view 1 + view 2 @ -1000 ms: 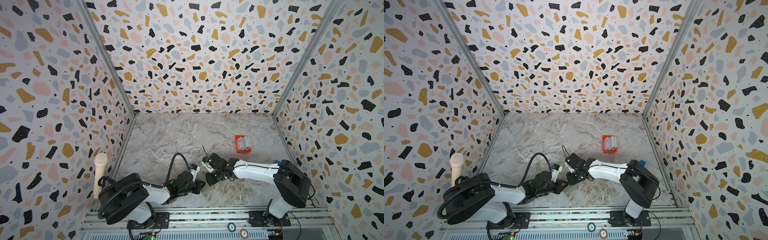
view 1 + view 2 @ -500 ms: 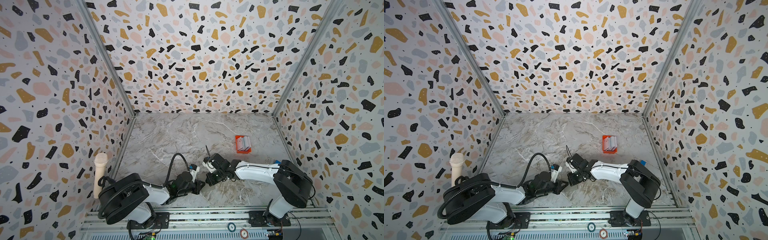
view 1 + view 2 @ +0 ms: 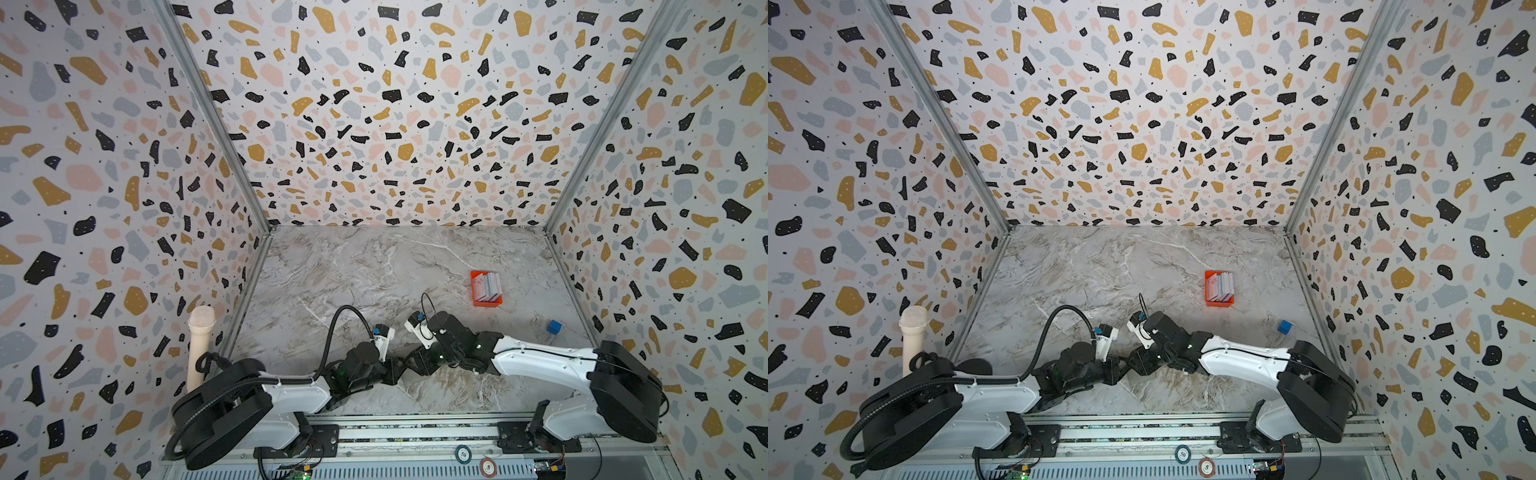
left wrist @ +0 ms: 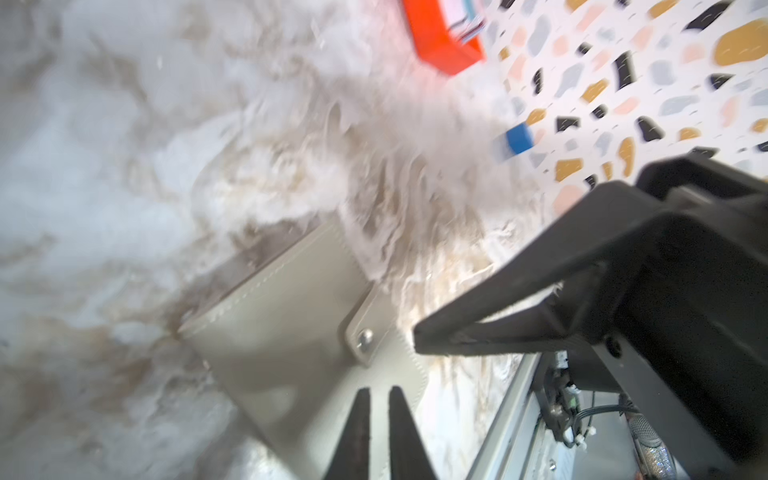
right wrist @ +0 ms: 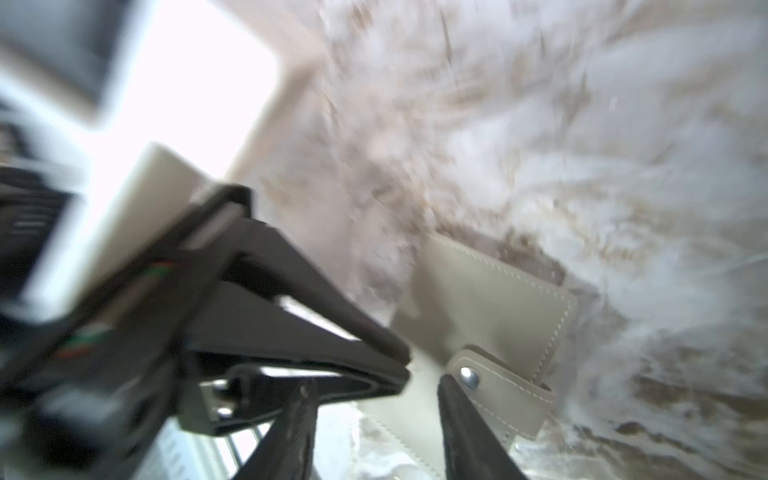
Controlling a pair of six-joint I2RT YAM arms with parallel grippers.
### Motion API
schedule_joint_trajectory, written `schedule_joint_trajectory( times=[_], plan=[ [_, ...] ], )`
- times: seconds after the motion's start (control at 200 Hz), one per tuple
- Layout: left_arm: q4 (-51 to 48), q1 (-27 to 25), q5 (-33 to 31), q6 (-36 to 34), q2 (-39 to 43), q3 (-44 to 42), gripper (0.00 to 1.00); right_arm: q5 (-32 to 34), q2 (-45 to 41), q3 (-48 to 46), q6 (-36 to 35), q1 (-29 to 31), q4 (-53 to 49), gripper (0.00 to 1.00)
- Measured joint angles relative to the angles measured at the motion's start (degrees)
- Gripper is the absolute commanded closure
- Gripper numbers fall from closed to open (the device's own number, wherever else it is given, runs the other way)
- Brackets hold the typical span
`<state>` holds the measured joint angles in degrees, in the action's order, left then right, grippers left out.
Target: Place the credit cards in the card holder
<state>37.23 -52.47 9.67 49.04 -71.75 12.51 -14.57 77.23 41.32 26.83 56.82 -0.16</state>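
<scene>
The card holder (image 4: pixel 282 332) lies snapped shut as I lift and open both tools | left tool (image 4: pixel 379 411) narrow, empty | right tool (image 5: pixel 376 390) wider, empty | credit cards (image 3: pixel 487 286) wait in orange tray (image 3: pixel 487 302)

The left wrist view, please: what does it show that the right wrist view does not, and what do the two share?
Only the left wrist view: the orange tray holding the credit cards, a blue block, and the right gripper seen from outside.
Only the right wrist view: the left gripper seen from outside, its tips near the snap tab.
Both: the grey card holder lying on the marble table, snap tab facing up.
</scene>
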Motion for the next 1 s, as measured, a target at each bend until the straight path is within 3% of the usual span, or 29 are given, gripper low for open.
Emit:
schedule_joint_trajectory(
  times=[0.21,0.215,0.225,0.23,0.25,0.36,0.42,0.696,1.001],
  plan=[
    [-5.6,0.7,-3.8,-0.8,9.1,1.8,0.45,8.0,-14.6,-6.2,-0.7,0.8,7.1,0.35],
    [-6.0,0.7,-4.0,-0.9,9.3,1.9,0.38,8.5,-15.1,-6.4,-0.8,0.9,7.3,0.34],
    [-6.4,0.7,-4.3,-0.9,9.7,2.2,0.12,8.5,-15.5,-6.8,-0.9,0.9,7.5,0.34],
    [-6.6,0.7,-4.3,-0.9,9.9,2.3,0.06,8.9,-16.0,-7.0,-0.8,0.9,7.6,0.33],
    [-7.6,0.7,-5.0,-1.6,10.8,2.7,0.0,9.8,-17.2,-7.9,-0.8,0.9,8.0,0.32],
    [-12.6,0.7,-8.7,-3.6,15.6,5.1,0.0,15.3,-21.9,-12.1,-0.3,1.0,9.2,0.2],
    [-15.4,0.7,-11.6,-5.1,18.2,6.5,0.0,18.1,-23.8,-14.1,0.2,1.0,9.3,0.0],
    [-27.4,0.7,-29.5,-12.5,25.6,14.4,0.0,26.9,-32.2,-21.0,2.6,1.3,9.9,0.01],
    [-30.0,2.2,-58.5,-22.0,25.0,16.5,0.0,34.5,-40.9,-27.4,4.2,1.3,13.7,0.01]
  ],
)
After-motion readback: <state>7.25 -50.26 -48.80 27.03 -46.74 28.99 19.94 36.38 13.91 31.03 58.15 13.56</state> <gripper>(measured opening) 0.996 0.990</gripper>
